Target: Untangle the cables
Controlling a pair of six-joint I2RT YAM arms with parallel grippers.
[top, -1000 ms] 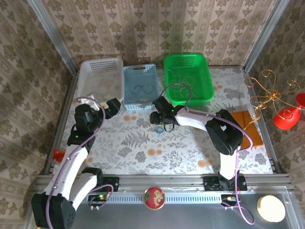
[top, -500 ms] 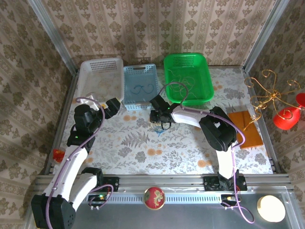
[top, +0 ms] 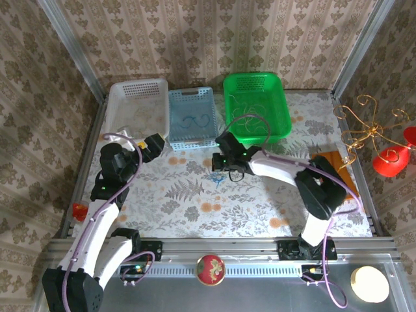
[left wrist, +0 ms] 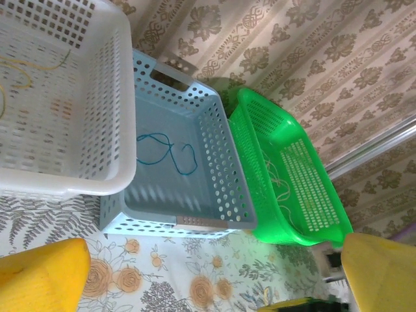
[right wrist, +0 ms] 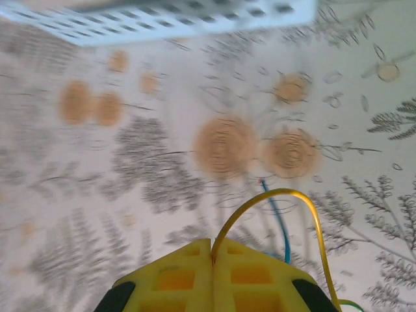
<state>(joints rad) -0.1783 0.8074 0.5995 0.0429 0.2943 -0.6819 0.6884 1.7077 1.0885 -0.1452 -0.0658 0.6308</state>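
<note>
yellow cable, clamped in right tool

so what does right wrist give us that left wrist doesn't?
Right wrist: right gripper shut on a yellow cable that arcs over the tablecloth, with a loose blue cable beside it.
Left wrist: left gripper open, facing the white basket, the blue basket holding a binned blue cable, and the green basket with pale cables.
Both: the tablecloth and a perforated basket edge, likely the blue basket.
</note>
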